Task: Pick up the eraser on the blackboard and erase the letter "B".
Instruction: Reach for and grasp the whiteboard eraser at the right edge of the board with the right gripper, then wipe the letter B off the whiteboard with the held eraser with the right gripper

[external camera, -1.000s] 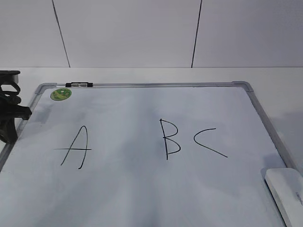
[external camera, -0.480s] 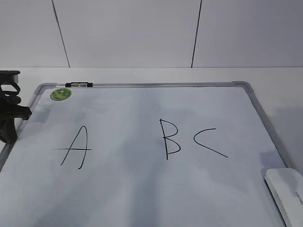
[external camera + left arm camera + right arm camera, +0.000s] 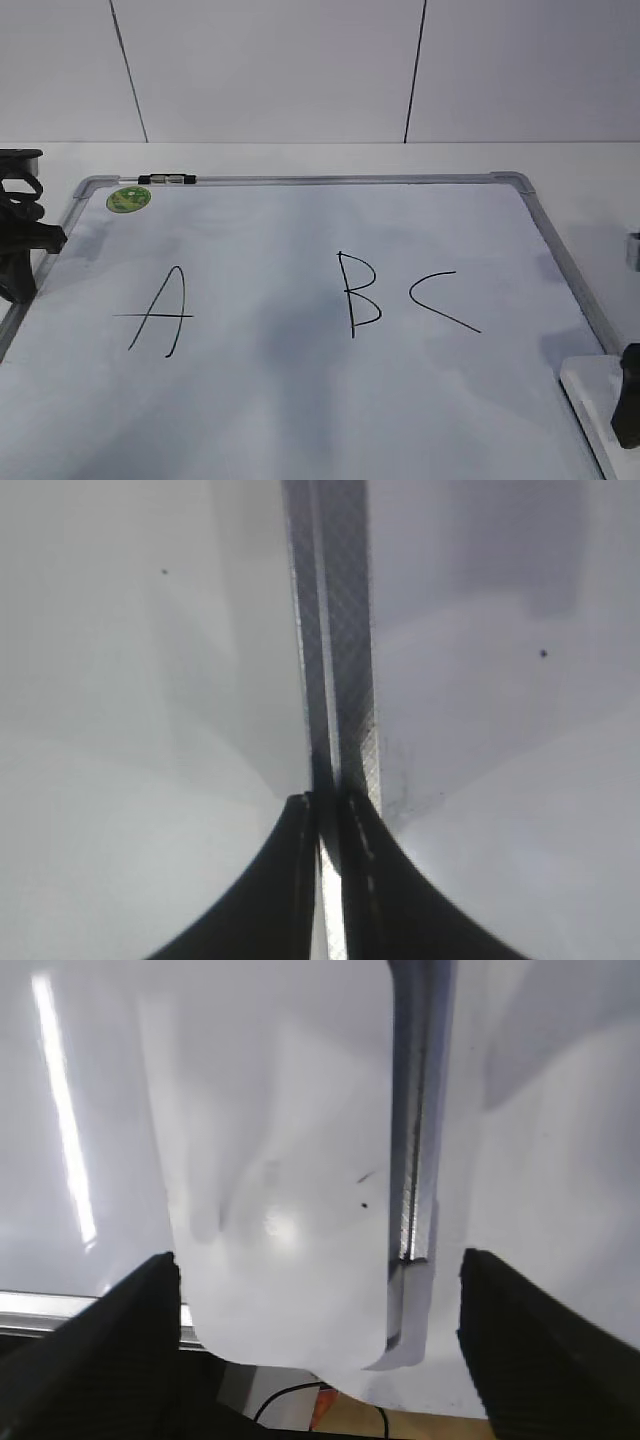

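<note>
The eraser (image 3: 588, 392) is a white oblong block lying at the front right corner of the blackboard (image 3: 300, 400), partly over its grey frame. The letter "B" (image 3: 358, 294) is drawn mid-board, between an "A" (image 3: 160, 312) and a "C" (image 3: 440, 300). My right gripper (image 3: 630, 398) is open right above the eraser; in the right wrist view its two dark fingers (image 3: 318, 1282) straddle the eraser (image 3: 290, 1140) without touching it. My left gripper (image 3: 20, 245) is shut and empty at the board's left edge, over the frame (image 3: 335, 630) in the left wrist view (image 3: 328, 805).
A small black-and-silver marker (image 3: 167, 179) lies on the top frame beside a round green sticker (image 3: 129, 198). The board's right frame rail (image 3: 415, 1110) runs under the eraser's edge. A white panelled wall stands behind the table.
My right gripper has come into the exterior view at the right edge and now covers part of the eraser. The left arm, board and eraser have not moved.
</note>
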Motion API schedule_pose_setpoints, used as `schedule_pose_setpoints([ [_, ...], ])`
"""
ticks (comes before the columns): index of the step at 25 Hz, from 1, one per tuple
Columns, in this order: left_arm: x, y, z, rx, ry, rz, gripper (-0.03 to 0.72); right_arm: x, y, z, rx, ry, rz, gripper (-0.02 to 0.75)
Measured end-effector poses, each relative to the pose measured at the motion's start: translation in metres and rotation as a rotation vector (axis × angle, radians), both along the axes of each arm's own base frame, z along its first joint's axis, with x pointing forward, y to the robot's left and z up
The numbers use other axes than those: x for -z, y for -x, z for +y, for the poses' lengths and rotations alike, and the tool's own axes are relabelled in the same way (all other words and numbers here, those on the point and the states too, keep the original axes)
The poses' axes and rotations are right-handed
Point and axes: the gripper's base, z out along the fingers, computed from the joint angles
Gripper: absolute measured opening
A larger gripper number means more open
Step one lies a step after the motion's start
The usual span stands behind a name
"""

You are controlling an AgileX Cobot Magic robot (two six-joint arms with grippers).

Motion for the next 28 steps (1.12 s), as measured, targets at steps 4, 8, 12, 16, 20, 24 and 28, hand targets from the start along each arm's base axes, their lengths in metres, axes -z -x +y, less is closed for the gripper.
schedule_pose_setpoints([
  [4,0.000,0.000,0.000,-0.001,0.001,0.002,0.020,0.008,-0.007,0.003,0.006,-0.024,0.037,0.679],
  [8,0.000,0.000,0.001,-0.003,0.001,0.002,0.020,0.008,-0.016,0.004,-0.003,-0.029,0.018,0.679],
  [12,0.000,0.000,0.001,-0.003,0.002,0.002,0.020,0.015,-0.021,0.005,0.000,-0.037,0.030,0.679],
  [16,0.000,0.000,0.000,-0.004,0.003,0.002,0.020,0.020,-0.023,0.008,0.002,-0.062,0.052,0.679],
  [20,0.000,0.000,0.000,-0.004,0.003,0.002,0.020,0.021,-0.024,0.008,0.002,-0.067,0.056,0.679],
  [24,0.000,0.000,0.000,-0.004,0.003,0.005,0.020,0.021,-0.024,0.008,0.000,-0.066,0.053,0.679],
  [28,0.000,0.000,0.000,-0.004,0.003,0.006,0.020,0.021,-0.025,0.008,0.002,-0.067,0.043,0.679],
])
